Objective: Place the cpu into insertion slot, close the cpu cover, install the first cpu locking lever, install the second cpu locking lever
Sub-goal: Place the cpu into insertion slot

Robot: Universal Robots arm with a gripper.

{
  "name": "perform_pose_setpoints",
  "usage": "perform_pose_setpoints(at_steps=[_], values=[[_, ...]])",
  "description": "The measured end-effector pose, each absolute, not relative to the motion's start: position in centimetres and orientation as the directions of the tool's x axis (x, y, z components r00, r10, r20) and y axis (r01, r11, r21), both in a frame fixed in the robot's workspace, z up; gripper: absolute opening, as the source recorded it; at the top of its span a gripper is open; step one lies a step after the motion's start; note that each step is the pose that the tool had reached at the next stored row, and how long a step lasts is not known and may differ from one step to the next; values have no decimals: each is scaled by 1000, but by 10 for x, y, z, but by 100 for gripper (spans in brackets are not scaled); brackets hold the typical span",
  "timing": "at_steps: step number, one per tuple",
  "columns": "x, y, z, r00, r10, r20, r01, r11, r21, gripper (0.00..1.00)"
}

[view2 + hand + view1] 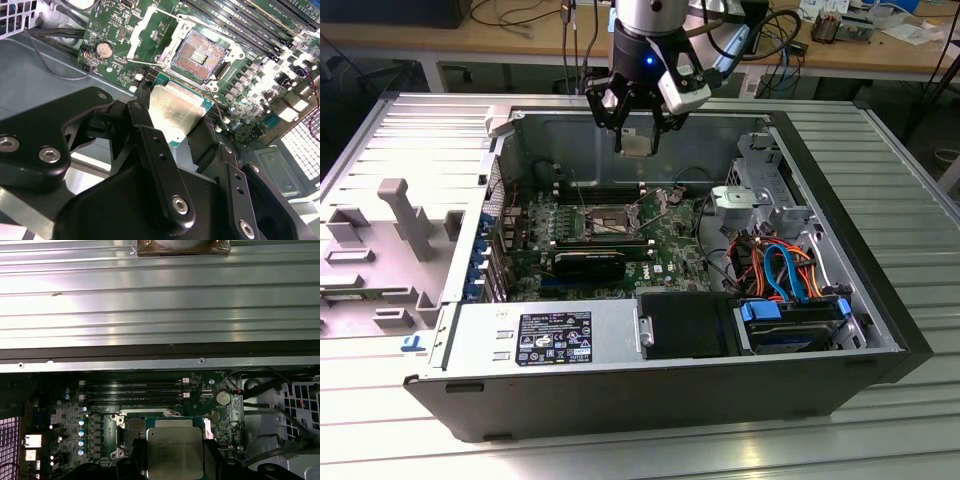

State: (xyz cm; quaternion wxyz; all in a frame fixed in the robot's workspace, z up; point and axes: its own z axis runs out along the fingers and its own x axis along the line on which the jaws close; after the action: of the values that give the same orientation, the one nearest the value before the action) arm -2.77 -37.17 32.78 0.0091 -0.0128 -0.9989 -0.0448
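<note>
The ribbed metal table point(910, 170) carries the case point(620, 400), which lies on its side with the panel off. Inside, the board point(665, 250) lies flat, with the power supply point(540, 340) along the near wall in the exterior view.

My gripper point(638, 138) hangs above the open case, over the far part of the board. Its black fingers point(150, 135) are clamped on two opposite edges of the cpu point(175, 112), which I hold flat with its silver top facing my first wrist view point(174, 452).

The cover point(136, 41) is swung up and open beside the slot point(200, 52). The slot is bare, its dark pin field showing inside the silver rim. In the exterior view the slot point(608, 220) sits below and nearer than the cpu point(638, 143). The cpu is in the air, well clear of the board and touching nothing but my fingers.
</note>
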Motion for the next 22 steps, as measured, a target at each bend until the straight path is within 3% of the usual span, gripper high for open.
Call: perform_pose_setpoints(at_steps=[22], values=[[-29, -381, 311, -1000, 25, 19, 26, 996, 89, 54]])
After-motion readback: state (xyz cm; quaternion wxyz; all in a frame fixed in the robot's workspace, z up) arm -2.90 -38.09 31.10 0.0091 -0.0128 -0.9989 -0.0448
